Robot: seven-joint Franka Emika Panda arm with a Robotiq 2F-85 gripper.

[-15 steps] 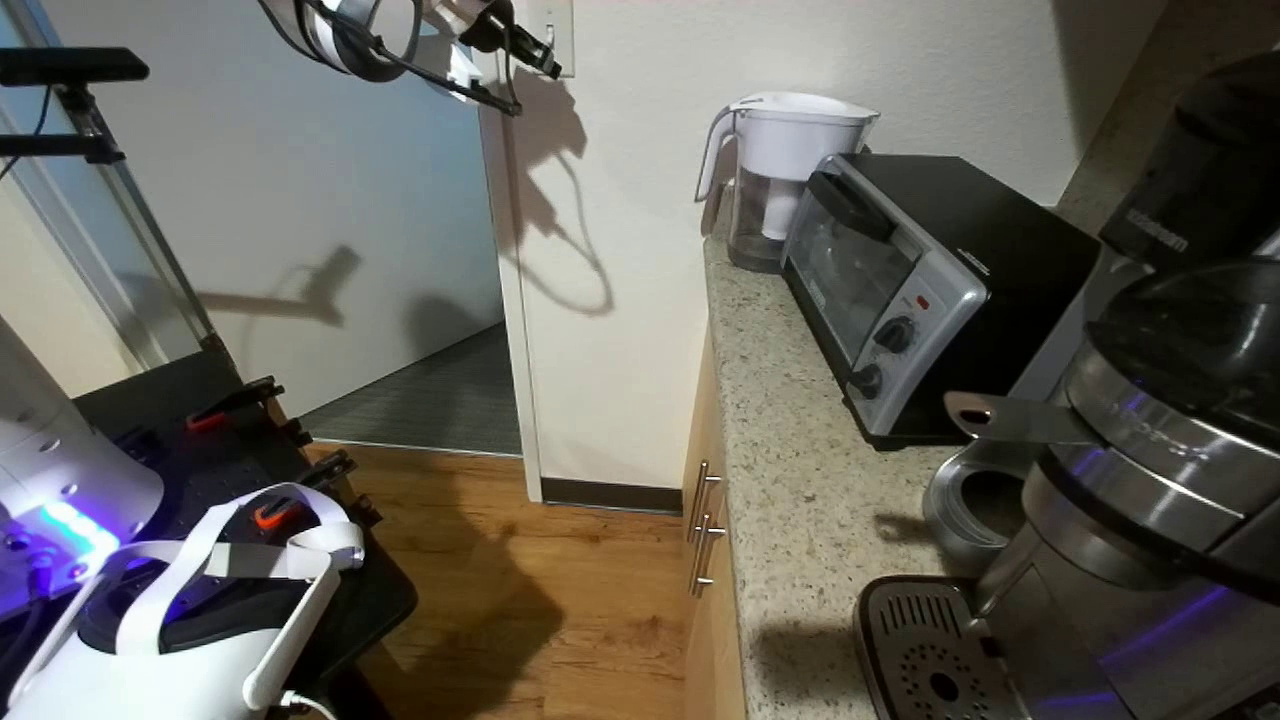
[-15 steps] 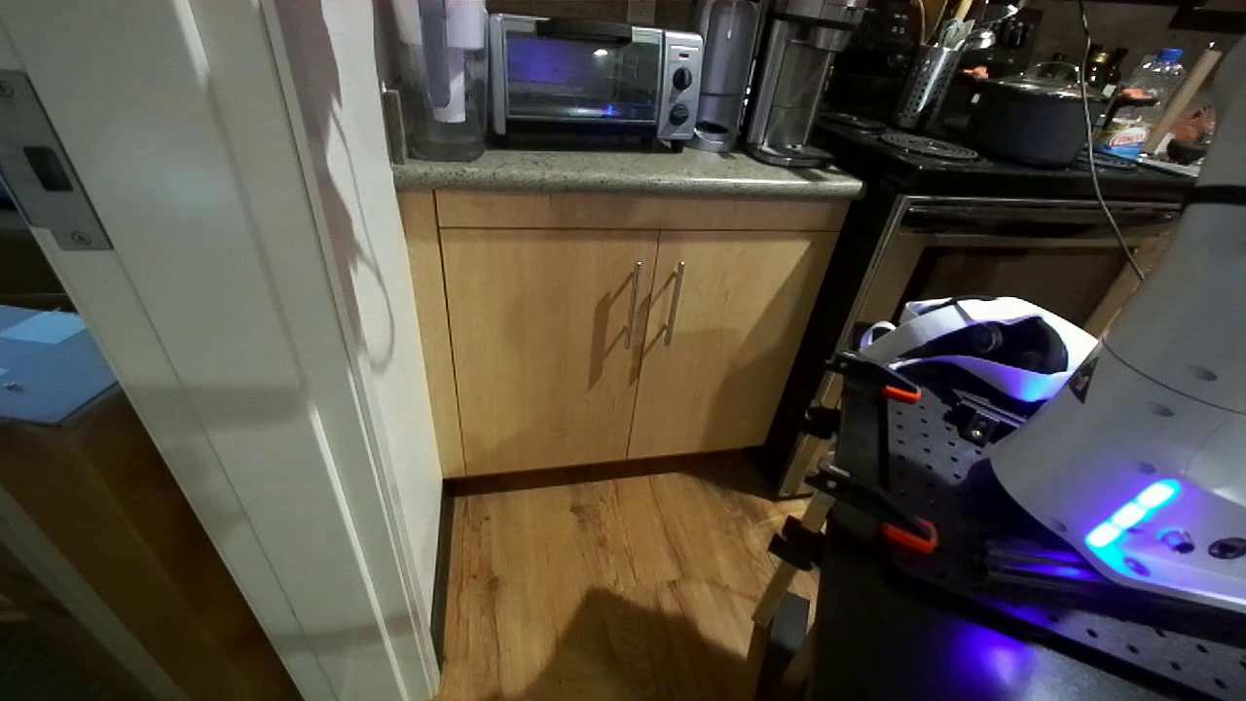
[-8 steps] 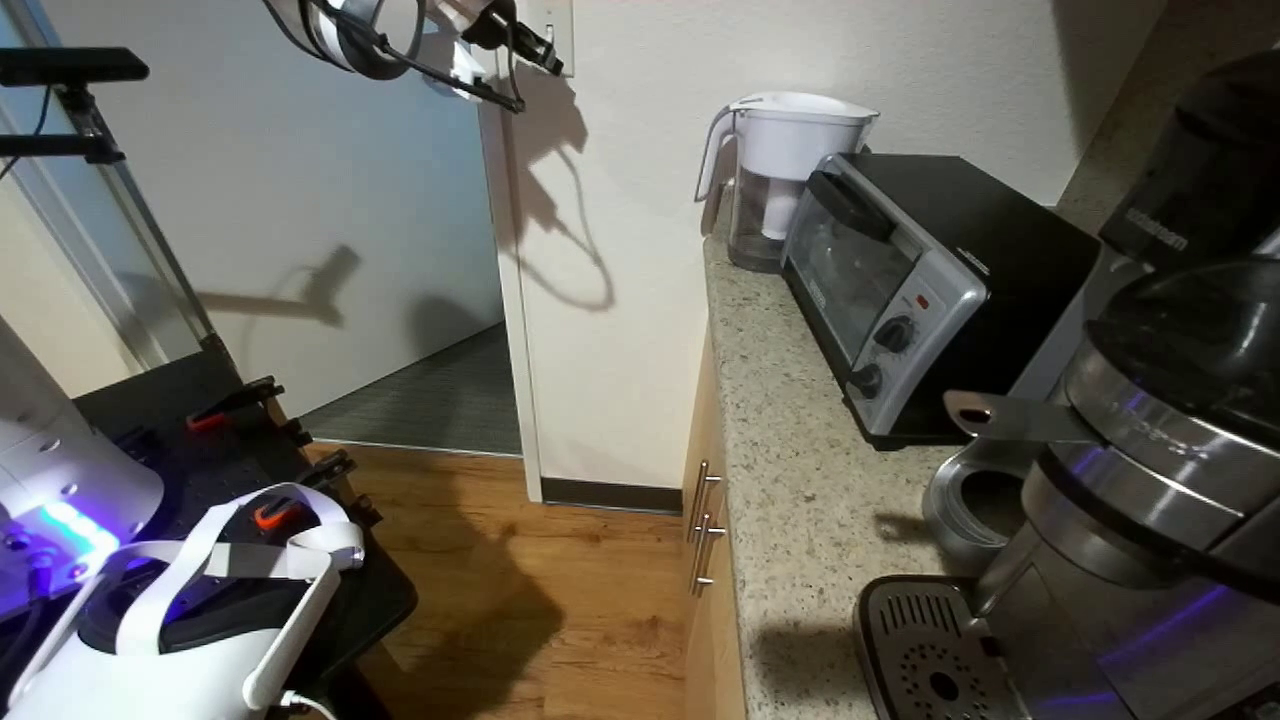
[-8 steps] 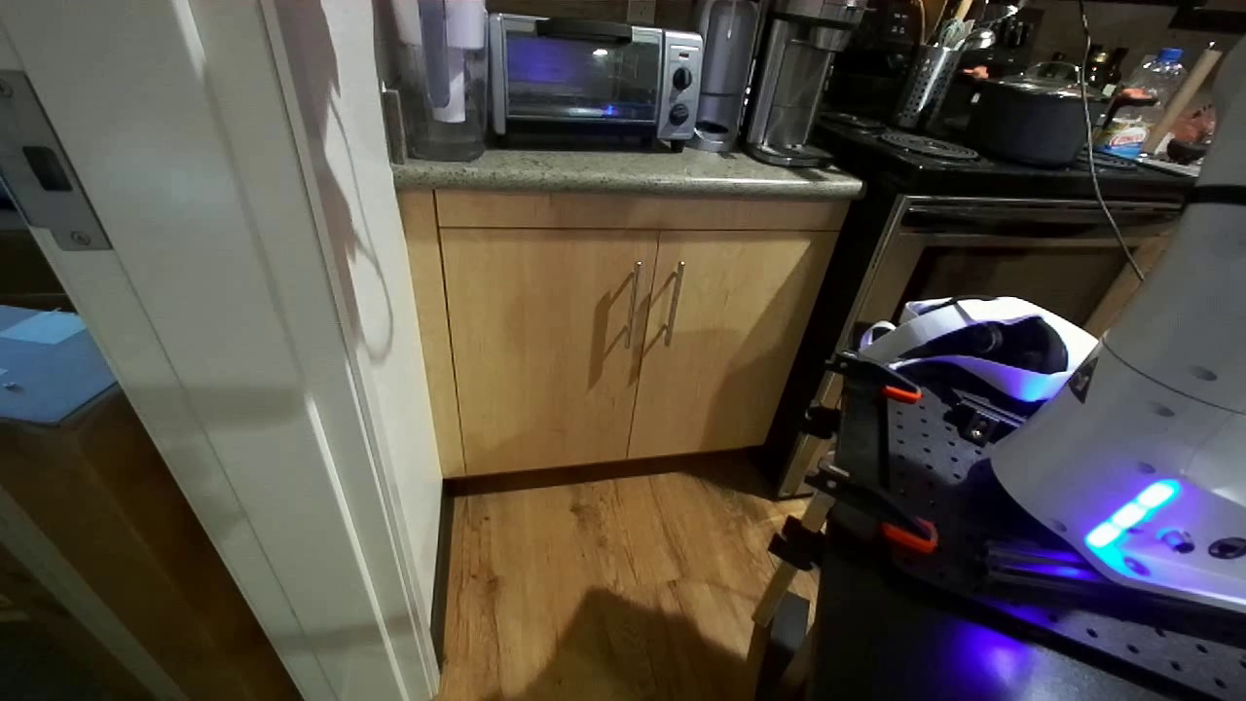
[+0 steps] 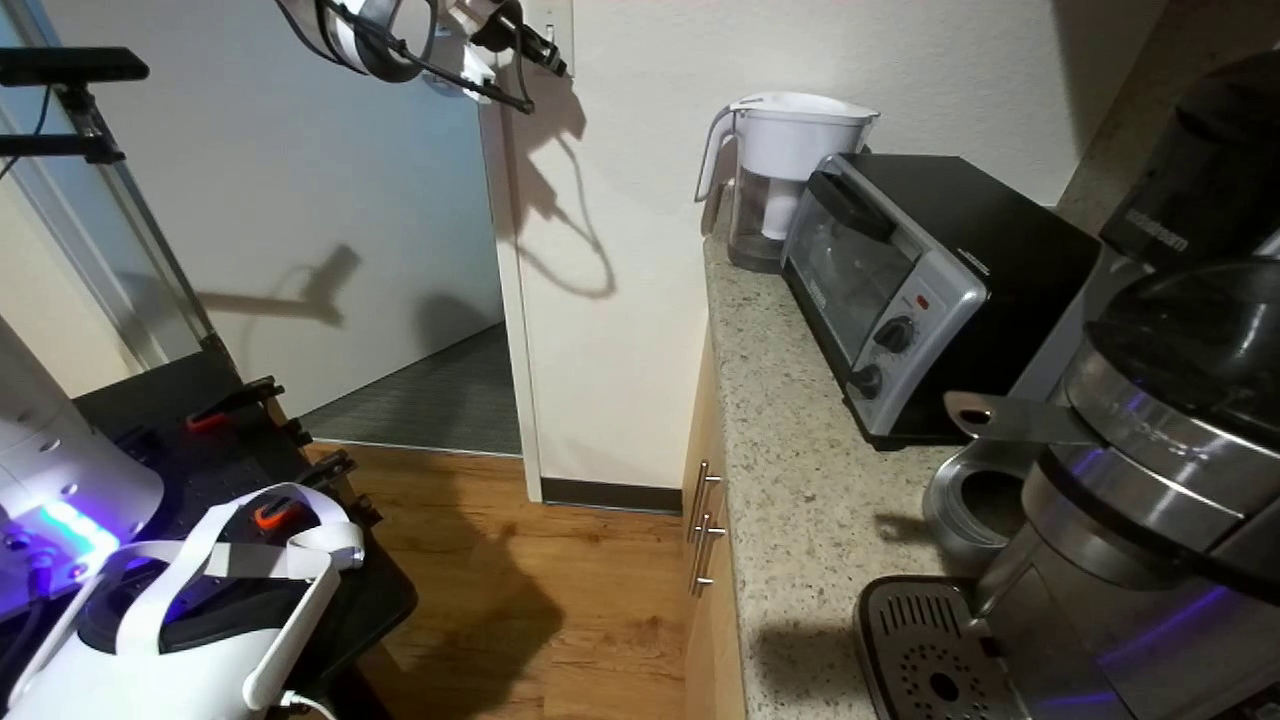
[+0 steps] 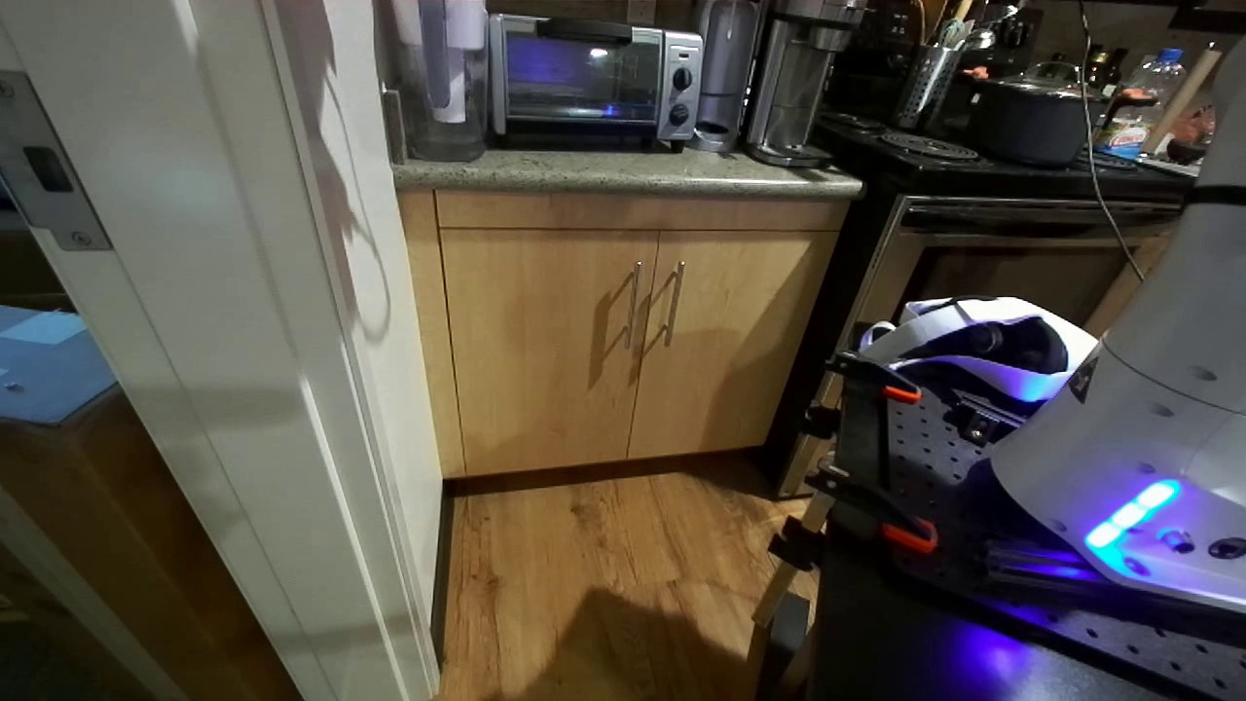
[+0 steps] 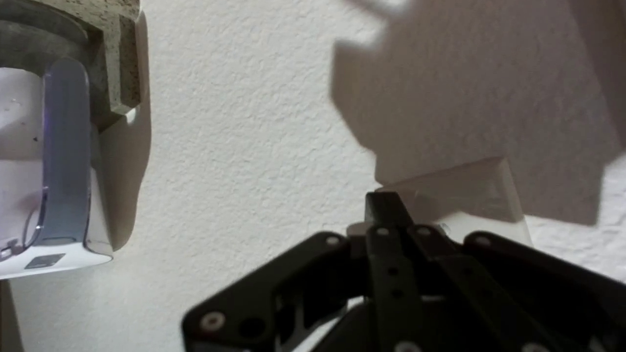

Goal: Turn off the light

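A pale light switch plate (image 5: 563, 30) is on the white wall at the top of an exterior view, with a small toggle (image 5: 550, 33) partly showing. My black gripper (image 5: 556, 66) is in front of the plate's lower part. In the wrist view the plate (image 7: 479, 193) lies just beyond and to the right of the fingertips, half in shadow. There my gripper (image 7: 389, 208) is shut with its fingertips together and nothing visible between them. The toggle is hidden behind the fingers in the wrist view. I cannot tell whether the fingertips touch the plate.
A water pitcher (image 5: 805, 140) and a toaster oven (image 5: 930, 290) stand on the counter (image 5: 800, 480) along the wall. A coffee machine (image 5: 1150, 480) is nearer. The pitcher handle (image 7: 66, 151) shows at left in the wrist view. A door (image 5: 350, 200) stands left of the switch.
The arm and gripper have shifted slightly to the right in an exterior view. The cable's shadow on the wall has moved up a little. The gripper stays shut and the room's lighting looks the same.
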